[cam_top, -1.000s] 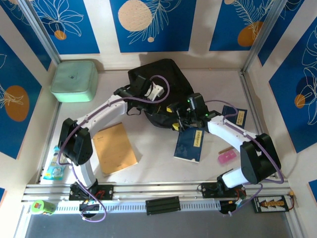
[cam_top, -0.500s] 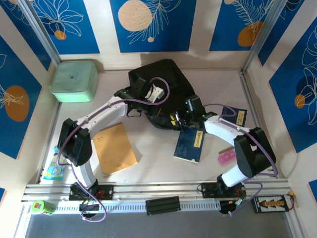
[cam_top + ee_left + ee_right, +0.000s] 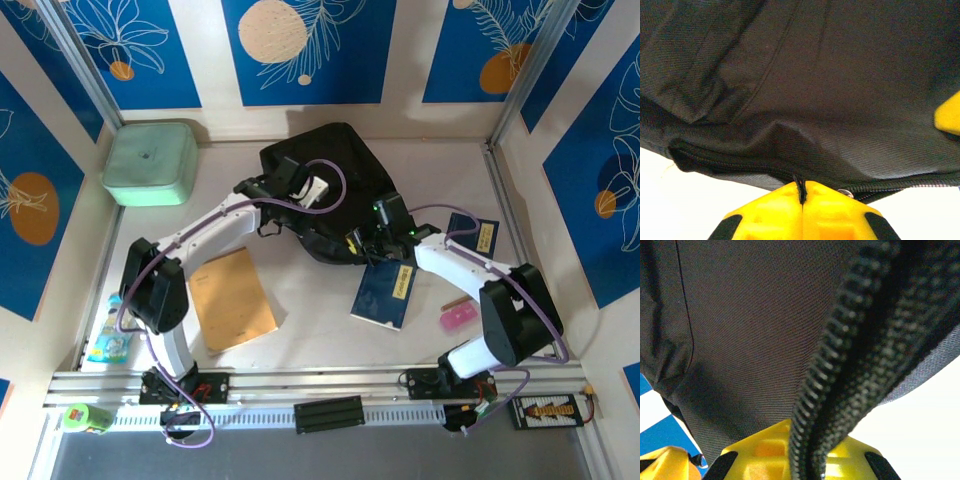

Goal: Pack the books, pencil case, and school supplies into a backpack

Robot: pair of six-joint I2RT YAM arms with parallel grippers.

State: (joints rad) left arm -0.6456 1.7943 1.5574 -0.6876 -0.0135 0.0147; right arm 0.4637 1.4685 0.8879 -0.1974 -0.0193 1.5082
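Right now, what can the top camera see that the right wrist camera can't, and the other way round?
Top camera: the wider scene, with two blue books, a tan envelope, a mint-green box and a small pink thing.
Right wrist camera: the zipper teeth up close, pinched by the right gripper.
Both: the black backpack.

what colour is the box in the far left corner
The box is mint green; the top external view shows it best.
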